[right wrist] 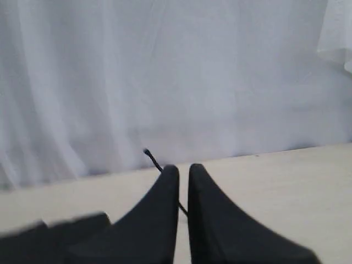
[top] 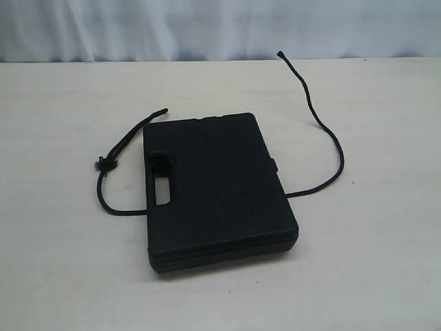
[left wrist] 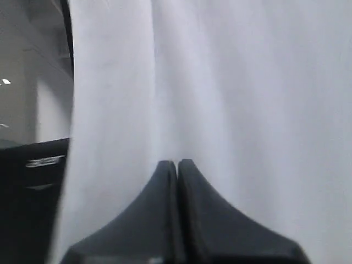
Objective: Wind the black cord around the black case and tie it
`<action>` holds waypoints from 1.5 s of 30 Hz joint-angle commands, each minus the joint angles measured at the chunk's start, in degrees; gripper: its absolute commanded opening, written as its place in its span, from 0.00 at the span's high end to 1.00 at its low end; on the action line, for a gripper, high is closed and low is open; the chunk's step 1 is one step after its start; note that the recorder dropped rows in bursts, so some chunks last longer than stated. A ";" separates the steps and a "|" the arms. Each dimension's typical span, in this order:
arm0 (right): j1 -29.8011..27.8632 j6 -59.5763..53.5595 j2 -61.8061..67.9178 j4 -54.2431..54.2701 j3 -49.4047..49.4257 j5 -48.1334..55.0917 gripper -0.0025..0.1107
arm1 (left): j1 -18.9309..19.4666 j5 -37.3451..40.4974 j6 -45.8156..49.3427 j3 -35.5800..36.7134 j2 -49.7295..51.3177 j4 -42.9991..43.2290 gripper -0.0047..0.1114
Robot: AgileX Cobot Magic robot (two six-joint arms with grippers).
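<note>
The black case (top: 217, 189) lies flat in the middle of the table, its handle cutout (top: 164, 189) facing left. The black cord (top: 331, 134) runs under the case. One end curves off to the back right; the other loops out on the left, where the frayed knot (top: 103, 165) sits. No gripper shows in the exterior view. My left gripper (left wrist: 177, 163) is shut and empty, facing only curtain. My right gripper (right wrist: 183, 168) holds nothing, with just a narrow slit between its jaws. The cord's far end (right wrist: 153, 159) lies on the table beyond it.
A white curtain (top: 207, 27) hangs behind the pale wooden table (top: 372, 262). A blurred dark shape (right wrist: 55, 234) sits low in the right wrist view. Dark furniture (left wrist: 33, 192) shows beside the curtain in the left wrist view.
</note>
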 commanded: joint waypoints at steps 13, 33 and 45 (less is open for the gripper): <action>0.01 3.73 -0.22 20.98 -3.89 -15.00 0.93 | 0.04 1.33 -49.86 -6.94 0.84 5.84 0.96; 0.01 -14.23 57.74 9.40 -46.33 47.44 0.93 | -0.06 89.68 24.89 -69.28 83.98 -39.65 0.96; 0.01 -28.90 62.99 21.44 -45.63 44.53 0.93 | -11.21 81.39 41.38 -69.15 105.89 -48.98 0.66</action>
